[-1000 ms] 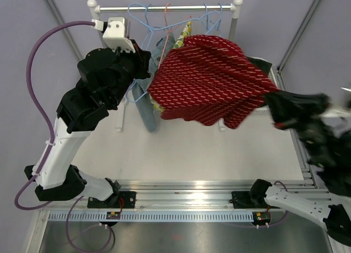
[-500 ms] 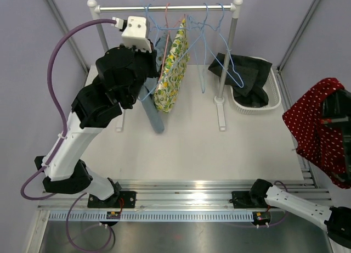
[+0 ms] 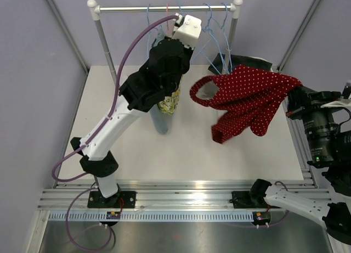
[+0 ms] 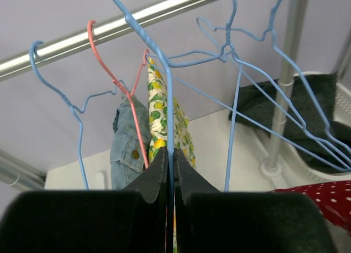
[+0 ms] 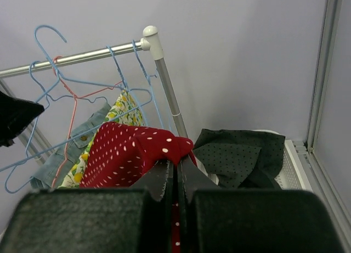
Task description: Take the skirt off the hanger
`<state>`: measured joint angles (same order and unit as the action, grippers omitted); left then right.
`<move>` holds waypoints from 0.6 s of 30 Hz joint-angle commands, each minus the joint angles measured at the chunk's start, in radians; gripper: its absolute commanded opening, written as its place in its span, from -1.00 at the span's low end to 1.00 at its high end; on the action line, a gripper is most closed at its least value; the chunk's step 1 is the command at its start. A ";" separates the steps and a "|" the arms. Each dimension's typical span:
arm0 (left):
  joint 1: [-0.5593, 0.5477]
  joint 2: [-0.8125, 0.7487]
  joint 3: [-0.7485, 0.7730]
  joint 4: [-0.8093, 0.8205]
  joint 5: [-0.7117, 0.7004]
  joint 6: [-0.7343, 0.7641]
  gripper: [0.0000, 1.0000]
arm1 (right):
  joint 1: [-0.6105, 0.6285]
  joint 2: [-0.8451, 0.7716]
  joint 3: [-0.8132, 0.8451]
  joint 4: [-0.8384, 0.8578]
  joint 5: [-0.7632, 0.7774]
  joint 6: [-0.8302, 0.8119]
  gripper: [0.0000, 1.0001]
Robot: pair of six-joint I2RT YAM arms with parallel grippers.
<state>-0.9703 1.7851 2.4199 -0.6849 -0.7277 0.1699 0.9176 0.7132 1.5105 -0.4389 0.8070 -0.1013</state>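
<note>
- Far left: a steel rail spans the far edge of the table. A pink hanger is hooked over the rail, with a denim garment hanging beneath.
- Just right of the denim hangs a lemon-print garment.
- Centre: the left arm reaches up to the rail. The left gripper has its fingers pressed together on the bare wire of a blue hanger, which it holds up off the rail, the hook free.
- Right of centre: the red polka-dot skirt is off the rail and off any hanger. It hangs in mid-air over the right half of the table, nearer than the rail, its waist opening gaping toward the left arm.
- Right: the right gripper holds the skirt up, its fingers pinching a bunched fold of the cloth.
- Far right corner: a dark garment lies heaped in a white basket, beyond the skirt and beside the rail's right post.
</note>
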 commanded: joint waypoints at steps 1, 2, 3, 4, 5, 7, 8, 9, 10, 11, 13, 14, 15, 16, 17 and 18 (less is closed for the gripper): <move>0.025 -0.032 -0.023 0.083 -0.079 0.080 -1.00 | 0.004 -0.027 0.007 0.065 0.015 0.006 -1.00; 0.027 -0.050 -0.065 0.109 -0.113 0.094 -1.00 | 0.004 -0.029 0.005 0.062 0.008 0.009 -1.00; 0.033 -0.090 -0.115 0.136 -0.122 0.109 -1.00 | 0.006 -0.029 0.005 0.051 0.003 0.012 -1.00; 0.044 -0.099 -0.146 0.166 -0.125 0.127 -1.00 | 0.004 -0.029 0.004 0.049 -0.003 0.018 -1.00; 0.056 -0.105 -0.160 0.163 -0.124 0.126 -1.00 | 0.004 -0.024 0.002 0.048 -0.006 0.020 -1.00; 0.105 -0.092 -0.131 0.110 -0.098 0.099 -1.00 | 0.006 -0.018 -0.003 0.046 -0.023 0.032 -1.00; 0.117 -0.087 -0.113 0.104 -0.084 0.099 -1.00 | 0.006 -0.018 -0.006 0.046 -0.028 0.038 -1.00; 0.134 -0.084 -0.110 0.104 -0.073 0.100 -1.00 | 0.004 -0.018 -0.012 0.049 -0.034 0.043 -1.00; 0.143 -0.075 -0.104 0.102 -0.056 0.099 -1.00 | 0.004 -0.018 -0.025 0.051 -0.040 0.055 -1.00; 0.151 -0.069 -0.090 0.101 -0.039 0.097 -1.00 | 0.004 -0.023 -0.035 0.055 -0.046 0.060 -1.00; 0.176 -0.044 -0.078 0.097 0.034 0.082 -1.00 | 0.004 -0.029 -0.062 0.065 -0.054 0.075 -1.00; 0.185 -0.036 -0.073 0.097 0.090 0.076 -1.00 | 0.006 -0.034 -0.071 0.066 -0.055 0.080 -1.00; 0.203 -0.032 -0.067 0.108 0.123 0.054 -1.00 | 0.004 -0.037 -0.079 0.068 -0.055 0.086 -1.00; 0.214 -0.030 -0.065 0.111 0.161 0.039 -1.00 | 0.006 -0.044 -0.096 0.068 -0.055 0.089 -1.00; 0.225 -0.024 -0.065 0.117 0.239 0.025 -1.00 | 0.004 -0.052 -0.105 0.068 -0.055 0.092 -1.00; 0.240 -0.021 -0.064 0.136 0.270 0.001 -1.00 | 0.004 -0.060 -0.116 0.074 -0.055 0.095 -1.00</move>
<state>-0.7631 1.7515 2.3070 -0.6312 -0.6334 0.2214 0.9176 0.6777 1.4086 -0.4389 0.7723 -0.0399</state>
